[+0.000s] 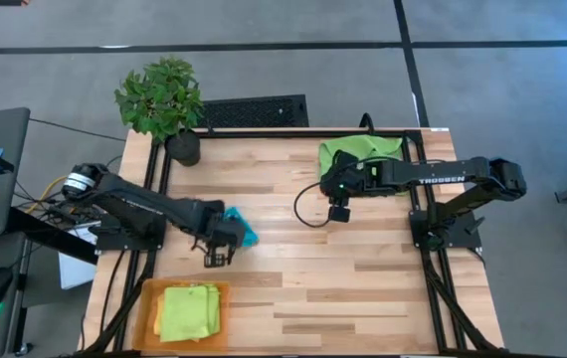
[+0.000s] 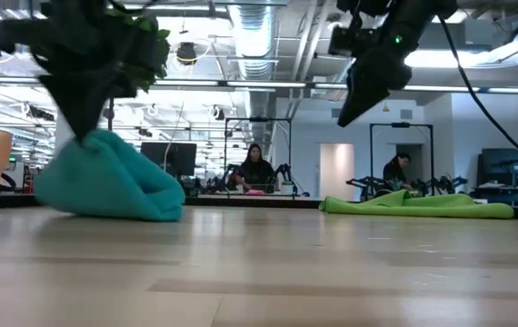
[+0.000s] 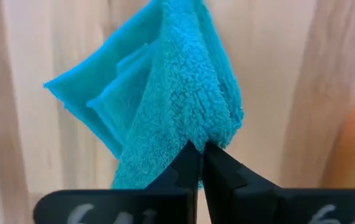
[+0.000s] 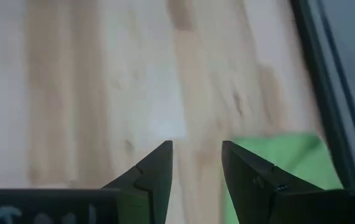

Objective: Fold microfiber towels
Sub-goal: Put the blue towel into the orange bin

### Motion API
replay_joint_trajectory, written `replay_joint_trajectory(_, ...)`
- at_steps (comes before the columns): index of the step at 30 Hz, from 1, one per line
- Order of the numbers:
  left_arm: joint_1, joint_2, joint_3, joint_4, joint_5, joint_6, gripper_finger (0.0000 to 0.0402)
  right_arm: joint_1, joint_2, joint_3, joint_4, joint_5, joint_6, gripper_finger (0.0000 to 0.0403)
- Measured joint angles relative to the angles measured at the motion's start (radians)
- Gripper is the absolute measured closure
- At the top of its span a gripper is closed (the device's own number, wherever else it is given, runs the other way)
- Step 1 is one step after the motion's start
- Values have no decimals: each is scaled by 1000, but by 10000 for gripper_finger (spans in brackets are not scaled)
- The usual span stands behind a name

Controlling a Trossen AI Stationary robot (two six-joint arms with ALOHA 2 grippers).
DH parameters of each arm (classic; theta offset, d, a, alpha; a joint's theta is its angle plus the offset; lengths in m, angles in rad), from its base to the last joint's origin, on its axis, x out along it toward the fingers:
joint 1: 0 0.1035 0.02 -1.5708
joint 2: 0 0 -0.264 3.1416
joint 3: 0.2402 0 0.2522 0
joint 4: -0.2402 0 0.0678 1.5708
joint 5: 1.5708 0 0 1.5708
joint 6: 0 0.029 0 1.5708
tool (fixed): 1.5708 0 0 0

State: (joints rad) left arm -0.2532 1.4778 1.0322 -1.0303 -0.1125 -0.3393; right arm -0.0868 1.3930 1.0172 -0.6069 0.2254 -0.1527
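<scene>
From above, we see the left tool (image 1: 217, 254) low over the wooden tabletop (image 1: 313, 288), with the teal microfiber towel (image 1: 241, 230) bunched just beyond it and touching its tip. The right tool (image 1: 339, 210) hangs well apart from that cloth, and a lime green microfiber towel (image 1: 358, 152) lies spread just behind it at the far edge. A second lime green towel (image 1: 189, 310), folded, sits in the orange tray (image 1: 150, 294) near the left tool, on its near side. A potted plant (image 1: 162, 99) stands at the far left corner.

At table height, we find the teal towel (image 2: 109, 182) heaped on the wood, its peak drawn up into the dark left tool (image 2: 82, 113) above it. The right tool (image 2: 373, 77) hangs clear above the flat green towel (image 2: 418, 205).

Past the left wrist, we see the fingers (image 3: 187, 168) pressed together, pinching a fold of the teal towel (image 3: 165, 106).

Past the right wrist, the fingers (image 4: 156, 171) stand spread with nothing between them; the green towel's corner (image 4: 283, 158) lies just beside one finger.
</scene>
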Motion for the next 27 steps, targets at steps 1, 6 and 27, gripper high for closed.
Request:
replay_joint_trajectory(1,-27,-4,0,-20,0,-36,401,9,0,0,20,-23,-10,242)
replay_joint_trajectory(6,-145,-19,0,-46,45,-223,401,58,0,0,88,-114,-39,242)
replay_joint_trajectory(27,-501,-21,182,-48,52,-785,401,188,0,0,190,-121,-39,242)
